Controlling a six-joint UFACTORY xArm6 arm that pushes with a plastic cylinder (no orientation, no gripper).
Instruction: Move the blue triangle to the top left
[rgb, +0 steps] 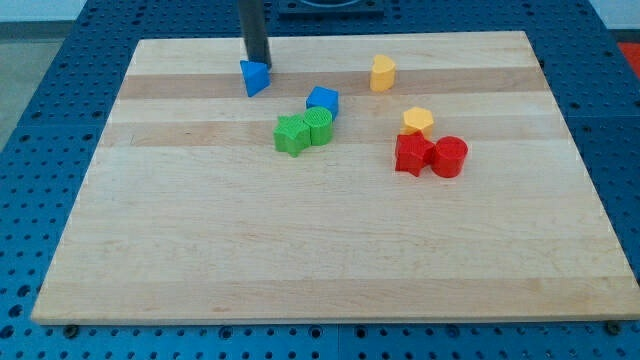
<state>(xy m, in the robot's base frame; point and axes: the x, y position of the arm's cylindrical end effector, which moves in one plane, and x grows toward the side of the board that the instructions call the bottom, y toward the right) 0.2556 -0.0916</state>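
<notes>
Camera view: wooden board (330, 260) on a blue perforated table (40, 120). My tip (262, 66) is a bare rod end, nothing held, no jaws to open or close; it sits at the far left-centre of the board, right at the far right edge of the blue triangle (254, 77), looks touching. Blue triangle lies in the far part of the board, left of centre, apart from the other blocks. Blue cube (322, 101) to its right and nearer, touching or just beside the green cylinder (320, 126); green star-shaped block (292, 134) against that cylinder's left. Yellow block (382, 73) far, right of centre, shape unclear. Second yellow block (417, 121) nearer, just behind red star-shaped block (412, 154) and red cylinder (449, 157), which touch.
</notes>
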